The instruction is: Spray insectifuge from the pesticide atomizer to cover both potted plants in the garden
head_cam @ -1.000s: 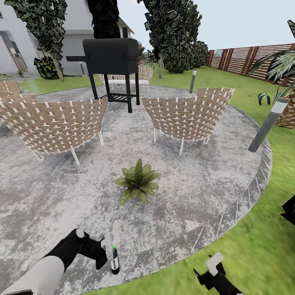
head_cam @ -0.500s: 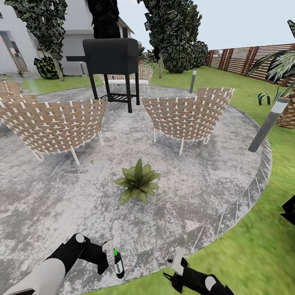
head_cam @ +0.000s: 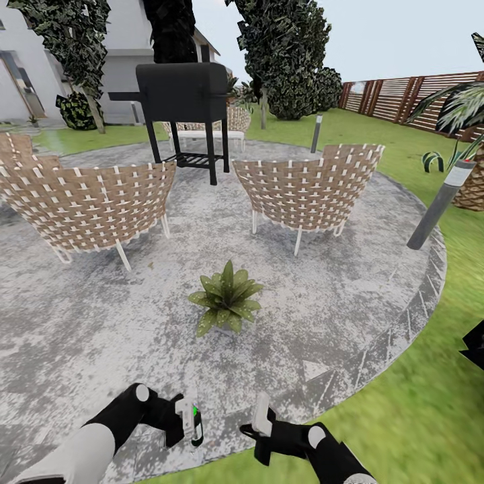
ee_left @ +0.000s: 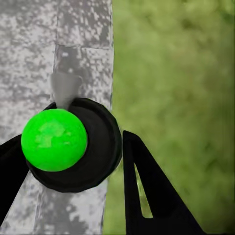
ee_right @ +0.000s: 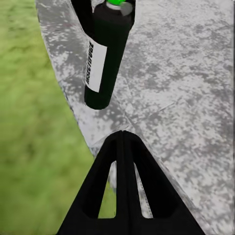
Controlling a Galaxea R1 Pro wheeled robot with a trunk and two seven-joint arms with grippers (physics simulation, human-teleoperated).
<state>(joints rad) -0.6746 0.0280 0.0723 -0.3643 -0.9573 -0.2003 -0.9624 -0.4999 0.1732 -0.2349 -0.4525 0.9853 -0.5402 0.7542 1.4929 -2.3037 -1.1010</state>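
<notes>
Left tool (head_cam: 190, 422) sits low over the patio (head_cam: 81, 316) edge, clenched on the pesticide atomizer (head_cam: 195, 425), a black bottle with a white label and green top. It has crept a little right and the bottle is more upright than a second ago. In the left wrist view the green cap (ee_left: 54, 139) sits between the black fingers (ee_left: 147, 191), over the paving just left of where it meets lawn (ee_left: 181, 73). Potted plant (head_cam: 226, 298) rests mid-patio ahead of the bottle, well apart, same spot as before. Right tool (head_cam: 261, 422) has swung in from the lower right and now sits just beside the bottle, apart from it; its fingers (ee_right: 122, 186) look clenched together on nothing. Wicker chairs (head_cam: 306, 188), black grill (head_cam: 183, 91) and fence (head_cam: 403, 97) unchanged.
</notes>
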